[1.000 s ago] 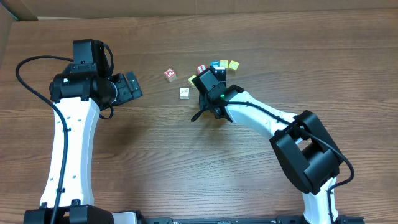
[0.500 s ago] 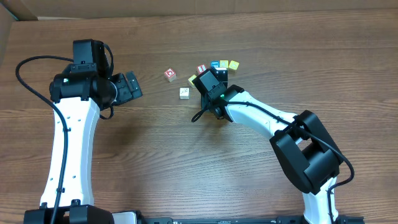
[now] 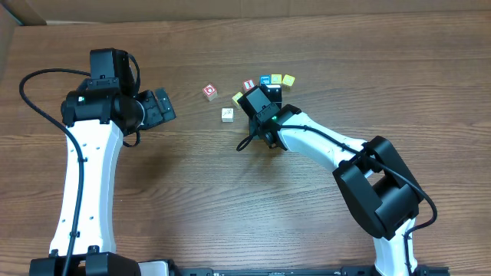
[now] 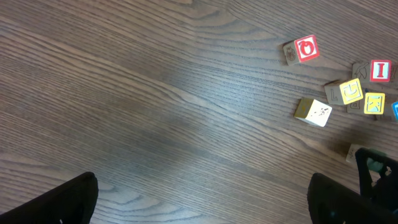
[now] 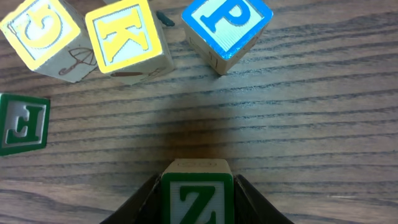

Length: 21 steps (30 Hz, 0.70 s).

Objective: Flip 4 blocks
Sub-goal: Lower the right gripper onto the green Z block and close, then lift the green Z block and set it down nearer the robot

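Note:
In the right wrist view my right gripper (image 5: 197,182) is shut on the green "Z" block (image 5: 197,200), one finger on each side, with the block low over the wood. Beyond it lies the blue "P" block (image 5: 227,26). Overhead, the right gripper (image 3: 260,100) covers the Z block; the blue block (image 3: 265,80) shows just behind it. The red "O" block (image 3: 209,93) and the whitish block (image 3: 228,114) lie to its left. My left gripper (image 3: 162,107) hovers open further left, its fingers (image 4: 74,199) far apart over bare wood.
Yellow cubes (image 5: 127,37) (image 5: 40,31) and a green-lettered cube (image 5: 22,124) lie close ahead of the right gripper. A red "I" cube (image 3: 248,84) and more yellow cubes (image 3: 288,80) sit in the same cluster. A cardboard edge (image 3: 8,38) borders the far left.
The right gripper's jaws have closed in on the Z block and the wrist shifted slightly. The left arm has not moved.

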Tool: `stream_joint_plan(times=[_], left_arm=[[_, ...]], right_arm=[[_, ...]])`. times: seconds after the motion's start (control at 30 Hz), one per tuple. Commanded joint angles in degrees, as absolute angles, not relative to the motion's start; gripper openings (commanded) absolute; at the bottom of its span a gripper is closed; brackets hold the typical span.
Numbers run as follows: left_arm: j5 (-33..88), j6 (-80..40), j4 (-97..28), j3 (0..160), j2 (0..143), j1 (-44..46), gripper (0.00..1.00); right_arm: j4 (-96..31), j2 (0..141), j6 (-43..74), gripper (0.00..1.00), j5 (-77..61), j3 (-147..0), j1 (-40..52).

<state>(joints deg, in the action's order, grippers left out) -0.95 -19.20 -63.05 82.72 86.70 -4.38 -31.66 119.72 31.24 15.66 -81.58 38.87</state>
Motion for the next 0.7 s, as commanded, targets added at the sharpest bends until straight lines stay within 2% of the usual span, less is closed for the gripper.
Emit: stream_joint_plan(times=[0.0,0.23,0.47,0.67], left_arm=[[-1.5,-19.7,-63.1,83.4,87.2,-4.5,1.00],[-1.5,-19.7,-63.2,83.4,87.2,-4.5,1.00],[-1.5,-19.7,-63.2,83.4,87.2,-4.5,1.00],[-1.5,-19.7,-63.2,83.4,87.2,-4.5,1.00]], right_arm=[[-32.6,117.5,31.0,0.36,13.9,-81.8,38.9],[-38.2,114.8,31.0,0.33,12.6,-81.9,38.9],[-44.8,114.7,31.0,0.34,0.7,-81.9,38.9],[-51.5,114.7,31.7,0.33,-2.0,-81.8,38.9]])
